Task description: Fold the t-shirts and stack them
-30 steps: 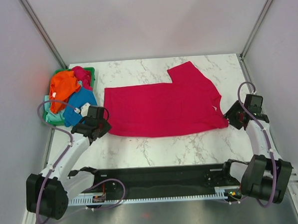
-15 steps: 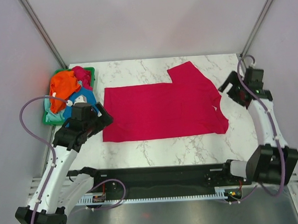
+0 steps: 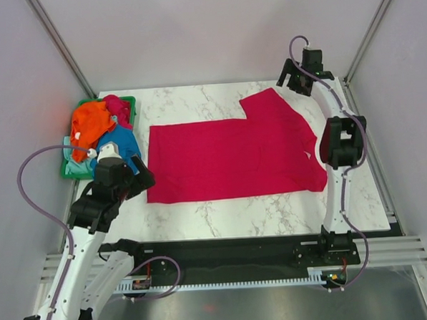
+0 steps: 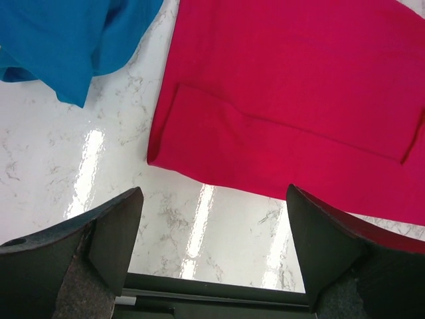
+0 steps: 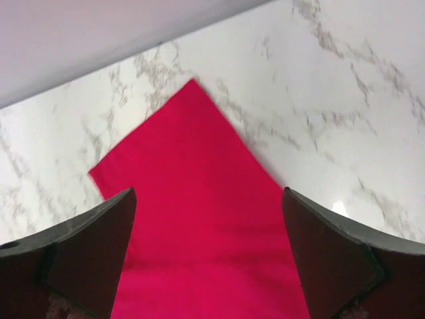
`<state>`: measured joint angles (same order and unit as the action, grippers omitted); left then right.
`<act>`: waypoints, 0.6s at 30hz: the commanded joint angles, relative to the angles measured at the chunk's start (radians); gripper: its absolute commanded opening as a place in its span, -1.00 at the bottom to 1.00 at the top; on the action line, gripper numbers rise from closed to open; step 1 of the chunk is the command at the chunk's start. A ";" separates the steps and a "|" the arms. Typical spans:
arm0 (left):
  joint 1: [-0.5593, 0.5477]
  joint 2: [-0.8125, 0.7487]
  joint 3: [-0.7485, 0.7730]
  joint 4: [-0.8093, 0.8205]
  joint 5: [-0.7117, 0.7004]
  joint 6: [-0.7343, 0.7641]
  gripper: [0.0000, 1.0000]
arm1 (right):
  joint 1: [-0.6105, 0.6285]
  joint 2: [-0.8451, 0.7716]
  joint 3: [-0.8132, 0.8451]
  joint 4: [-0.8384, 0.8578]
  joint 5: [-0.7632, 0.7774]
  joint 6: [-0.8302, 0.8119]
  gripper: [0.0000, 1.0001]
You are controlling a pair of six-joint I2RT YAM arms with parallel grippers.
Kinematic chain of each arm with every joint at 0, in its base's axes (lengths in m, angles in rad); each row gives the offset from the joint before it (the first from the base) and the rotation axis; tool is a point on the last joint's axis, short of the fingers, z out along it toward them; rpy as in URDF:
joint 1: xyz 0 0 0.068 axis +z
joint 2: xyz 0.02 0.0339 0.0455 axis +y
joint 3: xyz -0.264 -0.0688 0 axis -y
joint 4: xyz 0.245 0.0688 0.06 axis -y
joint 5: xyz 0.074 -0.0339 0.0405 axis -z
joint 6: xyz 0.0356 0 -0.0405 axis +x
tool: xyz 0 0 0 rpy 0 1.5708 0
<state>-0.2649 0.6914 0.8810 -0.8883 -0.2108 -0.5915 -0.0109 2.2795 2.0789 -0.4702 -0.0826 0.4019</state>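
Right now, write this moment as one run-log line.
magenta shirt: flat on table | left tool: open, by its near-left corner | right tool: open, over far sleeve | other shirts: piled in green basket

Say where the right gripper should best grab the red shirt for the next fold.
Likely the far sleeve of the red shirt, pinched at its end from above: it lies flat, sticking out alone, under the open right gripper.

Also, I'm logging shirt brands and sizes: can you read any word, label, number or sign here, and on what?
None can be read.
The magenta-red t-shirt is plain; a white speck at its collar may be a tag, too small to read.
The piled shirts, the green basket and the marble table show no print.
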 commanded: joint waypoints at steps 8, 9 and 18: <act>0.012 -0.067 -0.030 0.066 -0.015 0.059 0.83 | 0.107 0.416 0.428 0.154 0.155 -0.058 0.96; 0.012 -0.066 -0.030 0.066 -0.013 0.058 0.82 | 0.117 0.431 0.440 0.165 0.171 -0.066 0.96; 0.015 -0.067 -0.033 0.069 -0.016 0.061 0.76 | 0.161 0.532 0.455 0.206 0.196 -0.049 0.79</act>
<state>-0.2565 0.6312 0.8505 -0.8570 -0.2115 -0.5735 0.1619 2.7773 2.5221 -0.2844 0.0959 0.3424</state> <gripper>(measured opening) 0.884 0.913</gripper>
